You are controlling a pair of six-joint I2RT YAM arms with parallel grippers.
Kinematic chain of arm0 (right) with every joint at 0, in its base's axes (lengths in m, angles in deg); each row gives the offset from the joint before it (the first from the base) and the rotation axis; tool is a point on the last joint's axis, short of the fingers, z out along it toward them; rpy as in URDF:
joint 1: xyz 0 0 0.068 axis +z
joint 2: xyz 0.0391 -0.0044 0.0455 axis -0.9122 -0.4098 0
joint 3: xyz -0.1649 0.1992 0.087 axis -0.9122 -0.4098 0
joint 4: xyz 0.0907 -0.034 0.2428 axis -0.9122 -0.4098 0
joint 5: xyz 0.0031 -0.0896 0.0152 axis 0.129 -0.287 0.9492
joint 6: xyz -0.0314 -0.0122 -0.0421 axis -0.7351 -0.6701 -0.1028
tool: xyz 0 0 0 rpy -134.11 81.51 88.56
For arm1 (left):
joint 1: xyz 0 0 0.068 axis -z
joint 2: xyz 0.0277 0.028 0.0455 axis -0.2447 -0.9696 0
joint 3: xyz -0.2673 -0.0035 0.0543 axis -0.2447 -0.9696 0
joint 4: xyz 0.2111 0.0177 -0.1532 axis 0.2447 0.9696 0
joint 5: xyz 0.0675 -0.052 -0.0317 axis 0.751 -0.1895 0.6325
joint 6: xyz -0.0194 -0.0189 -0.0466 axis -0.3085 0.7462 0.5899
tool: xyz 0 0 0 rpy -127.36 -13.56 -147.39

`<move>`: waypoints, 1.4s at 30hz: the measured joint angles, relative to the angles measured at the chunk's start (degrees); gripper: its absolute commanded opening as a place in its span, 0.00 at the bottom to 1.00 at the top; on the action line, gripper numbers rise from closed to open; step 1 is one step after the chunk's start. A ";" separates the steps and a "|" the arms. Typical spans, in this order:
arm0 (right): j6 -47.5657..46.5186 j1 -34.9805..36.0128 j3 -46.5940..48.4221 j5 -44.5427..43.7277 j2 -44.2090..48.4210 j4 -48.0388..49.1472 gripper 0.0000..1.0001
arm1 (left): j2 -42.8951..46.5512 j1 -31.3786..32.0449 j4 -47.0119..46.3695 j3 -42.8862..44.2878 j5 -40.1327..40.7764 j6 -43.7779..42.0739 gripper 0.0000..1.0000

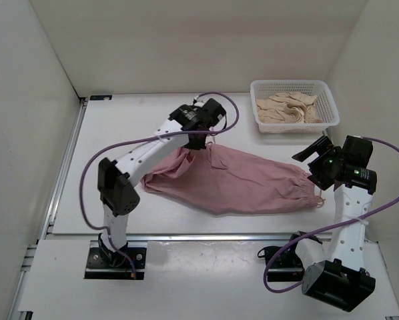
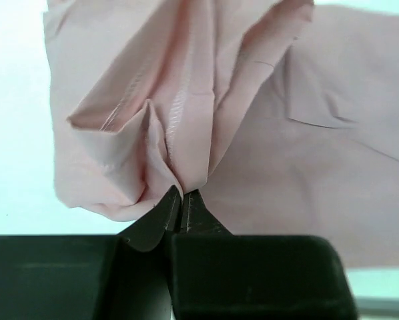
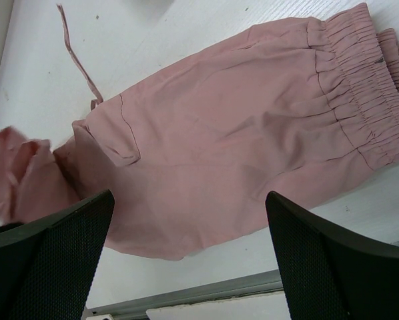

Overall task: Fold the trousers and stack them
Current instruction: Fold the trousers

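The dusty-pink trousers [image 1: 239,183] lie lengthwise across the table, gathered elastic waist [image 3: 359,87] toward the right. My left gripper [image 1: 198,141] is at their far left part, shut on a bunched fold of the cloth [image 2: 186,100], which hangs in pleats from the pinched fingertips [image 2: 181,200]. My right gripper [image 1: 313,163] hovers over the waist end, open wide, with nothing between its fingers [image 3: 189,200]. In the right wrist view a side pocket [image 3: 119,133] and a loose drawstring [image 3: 76,60] show.
A white mesh basket [image 1: 327,100] holding beige garments [image 1: 289,107] stands at the back right. A metal rail [image 1: 206,237] runs along the table's near edge, and white walls close in the left, back and right.
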 measured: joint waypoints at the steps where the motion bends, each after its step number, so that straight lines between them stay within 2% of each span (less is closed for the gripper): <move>1: 0.02 0.00 0.00 0.02 0.00 0.00 0.99 | 2.03 0.07 0.02 0.33 -0.24 -0.20 0.10; 7: 0.00 0.00 0.00 0.00 0.00 0.00 0.99 | 8.04 2.14 -0.70 1.60 -3.76 -0.46 0.10; 14: 0.00 0.00 0.00 -0.02 0.00 0.00 0.99 | 5.03 5.70 -5.81 -3.21 -11.06 1.97 0.10; 15: 0.00 0.00 0.00 -0.04 0.00 0.00 0.99 | 3.91 6.49 -6.73 -3.45 -12.17 2.32 0.14; 16: 0.00 0.00 0.00 -0.04 0.00 0.00 0.99 | 2.91 7.17 -7.48 -3.80 -13.44 2.51 0.52; 18: 0.00 0.00 0.00 -0.07 0.00 0.00 0.99 | 0.83 8.55 -8.44 -3.98 -16.13 2.36 0.91; 19: 0.00 0.00 0.00 -0.07 0.00 0.00 0.99 | -0.15 8.94 -8.57 -3.89 -17.09 2.38 1.00; 23: 0.00 0.00 0.00 -0.07 0.00 0.00 0.99 | -3.43 10.10 -5.99 -1.38 -18.58 1.66 1.00; 27: 0.00 0.00 0.00 -0.07 0.00 0.00 0.99 | -1.51 6.82 -3.61 2.82 -19.12 -0.66 1.00; 30: 0.00 0.00 0.00 -0.07 0.00 0.00 0.99 | 5.42 -0.44 -4.87 0.59 -19.91 -2.03 0.72; 31: 0.00 0.00 0.00 -0.09 0.00 0.00 0.99 | 8.83 -3.93 -6.14 -2.03 -20.39 -2.38 0.53; 32: 0.00 0.00 0.00 -0.07 0.00 0.00 0.99 | 12.26 -7.91 -7.04 -4.85 -20.87 -2.62 0.49; 34: 0.00 0.00 0.00 -0.04 0.04 0.00 0.99 | 18.45 -16.52 -9.94 -11.67 -22.27 -3.52 0.51; 36: 0.00 0.00 0.00 0.00 0.17 -0.02 0.99 | 22.58 -23.89 -12.59 -19.08 -24.48 -4.22 0.88; 37: 0.00 0.00 0.00 0.02 0.26 0.00 0.99 | 23.47 -27.21 -13.73 -22.73 -25.92 -4.20 1.00; 39: 0.00 0.00 0.00 0.02 0.44 -0.02 0.99 | 22.16 -31.15 -15.04 -27.80 -28.59 -4.72 1.00; 42: 0.00 0.00 -0.02 0.07 0.76 -0.02 0.99 | 14.23 -33.81 -16.76 -30.84 -31.45 -6.62 0.99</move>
